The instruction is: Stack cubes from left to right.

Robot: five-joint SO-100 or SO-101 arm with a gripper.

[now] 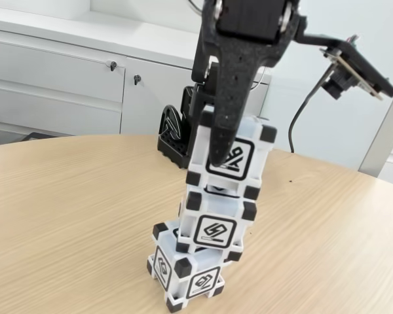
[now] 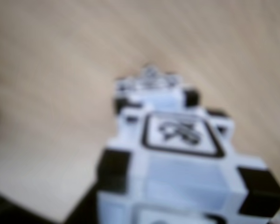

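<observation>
Fixed view, near to far. The bottom cube (image 1: 187, 275) sat on the table (image 1: 65, 209) near the front edge, turned at an angle to the one above. The middle cube (image 1: 216, 222) rested on it, shifted toward the right of the view so that it overhung slightly. The top cube (image 1: 232, 154) was just above the middle one, held by the gripper (image 1: 223, 154), whose dark finger (image 1: 224, 124) crossed its front face; the fingers were closed on this cube. Behind stood the arm base (image 1: 173, 134), then the white cabinets (image 1: 59, 85).

In the blurred wrist view, the top cube (image 2: 177, 158) lay nearest, with the lower cubes just visible past its far edge and the table (image 2: 60, 70) beyond.

The tower appeared nearly complete but unevenly aligned. Likely failures: on release, a finger dragging the top cube sideways; or the offset layers tipping if the gripper pressed down or withdrew at an angle, toppling all three.
</observation>
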